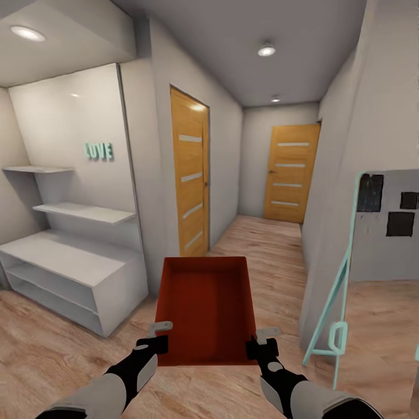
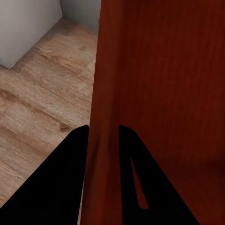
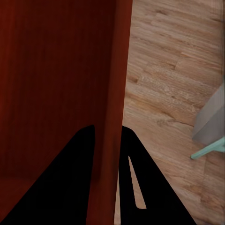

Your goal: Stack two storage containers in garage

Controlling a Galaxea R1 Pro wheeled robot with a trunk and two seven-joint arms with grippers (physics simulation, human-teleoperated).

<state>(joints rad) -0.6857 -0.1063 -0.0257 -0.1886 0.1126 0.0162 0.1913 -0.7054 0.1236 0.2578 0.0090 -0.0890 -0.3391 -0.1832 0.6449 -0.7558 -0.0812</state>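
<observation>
An orange-red storage container [image 1: 205, 308] hangs level in front of me over the light wood-plank floor of a hallway, open side up and empty. My left gripper [image 1: 158, 337] is shut on its left wall near the closest corner, and my right gripper [image 1: 262, 343] is shut on its right wall. In the left wrist view the container wall [image 2: 105, 93] runs between the two black fingers [image 2: 56, 187]. The right wrist view shows the same grip on the other wall [image 3: 115, 93], with black fingers [image 3: 61, 187] on either side.
A white shelf unit [image 1: 70, 273] stands at the left under a teal LOVE sign. A wooden door [image 1: 191, 174] sits in the left wall and another wooden door [image 1: 290, 173] closes the corridor's far end. A teal-framed mirror stands at the right.
</observation>
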